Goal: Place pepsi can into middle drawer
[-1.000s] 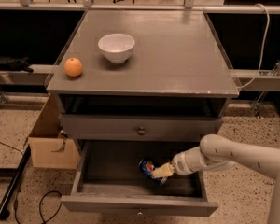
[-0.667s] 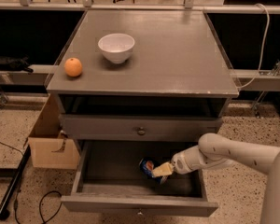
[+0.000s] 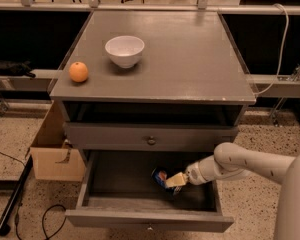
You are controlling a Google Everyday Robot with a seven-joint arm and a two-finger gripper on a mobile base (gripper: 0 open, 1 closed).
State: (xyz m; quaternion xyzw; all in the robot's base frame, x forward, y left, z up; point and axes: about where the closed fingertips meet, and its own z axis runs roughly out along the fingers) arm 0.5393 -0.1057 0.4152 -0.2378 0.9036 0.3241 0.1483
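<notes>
The blue pepsi can point(image 3: 159, 176) is inside the pulled-out middle drawer point(image 3: 145, 218), tilted, low over its dark floor right of centre. My gripper point(image 3: 174, 180) reaches in from the right on the white arm point(image 3: 240, 164), and its pale fingers point(image 3: 177, 180) are closed on the can's right end. I cannot tell whether the can touches the floor.
On the cabinet top point(image 3: 190, 59) stand a white bowl point(image 3: 124, 50) and an orange fruit point(image 3: 78, 71) at the left edge. A shut drawer front with a round knob point(image 3: 151, 140) sits above the open drawer. A cardboard box point(image 3: 52, 151) and cables lie on the floor at left.
The arm and the can have barely moved; the forearm has shifted slightly to the left, with the can still in the gripper inside the drawer.
</notes>
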